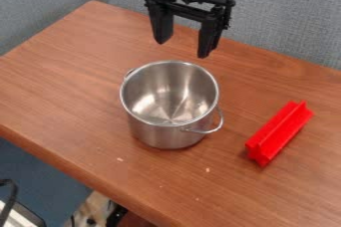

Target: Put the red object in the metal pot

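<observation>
The red object (278, 132), a bright red elongated block with a stepped profile, lies flat on the wooden table at the right, a short way right of the metal pot. The metal pot (170, 104) stands upright near the middle, shiny and empty inside, its thin wire handle hanging at the front right of the rim. My gripper (184, 38) hangs above the table behind the pot, pointing down, its two black fingers spread wide with nothing between them. It is well apart from the red object.
The brown wooden table (67, 72) runs diagonally, its front edge dropping off at the lower left. A grey wall stands behind it. Below the front edge some clutter shows on the floor.
</observation>
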{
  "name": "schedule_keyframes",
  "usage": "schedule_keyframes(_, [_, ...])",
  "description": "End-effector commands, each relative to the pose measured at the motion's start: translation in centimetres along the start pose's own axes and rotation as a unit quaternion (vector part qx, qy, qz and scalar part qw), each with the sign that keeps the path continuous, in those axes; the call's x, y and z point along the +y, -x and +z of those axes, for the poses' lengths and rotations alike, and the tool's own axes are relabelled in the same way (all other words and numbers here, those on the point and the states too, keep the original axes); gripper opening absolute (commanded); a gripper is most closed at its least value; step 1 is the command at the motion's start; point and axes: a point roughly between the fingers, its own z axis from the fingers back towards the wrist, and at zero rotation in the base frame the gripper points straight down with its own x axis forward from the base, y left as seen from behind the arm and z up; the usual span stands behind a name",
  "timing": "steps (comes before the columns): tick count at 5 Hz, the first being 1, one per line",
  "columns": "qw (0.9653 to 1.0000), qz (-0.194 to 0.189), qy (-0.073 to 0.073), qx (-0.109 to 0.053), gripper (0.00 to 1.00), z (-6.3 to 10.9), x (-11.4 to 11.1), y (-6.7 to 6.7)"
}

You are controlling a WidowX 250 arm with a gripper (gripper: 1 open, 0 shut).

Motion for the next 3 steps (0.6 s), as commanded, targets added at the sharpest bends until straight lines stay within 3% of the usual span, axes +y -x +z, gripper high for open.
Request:
schedule_keyframes(1, [0.9998,0.019,0.001,0.008,1.00,-0.1,0.0,0.4])
schedule_keyframes(2, [0.9996,0.023,0.000,0.016,1.00,-1.2,-0.6,0.1])
schedule_keyframes(3, [0.9999,-0.005,-0.002,0.016,1.00,-2.2,-3.4,0.5])
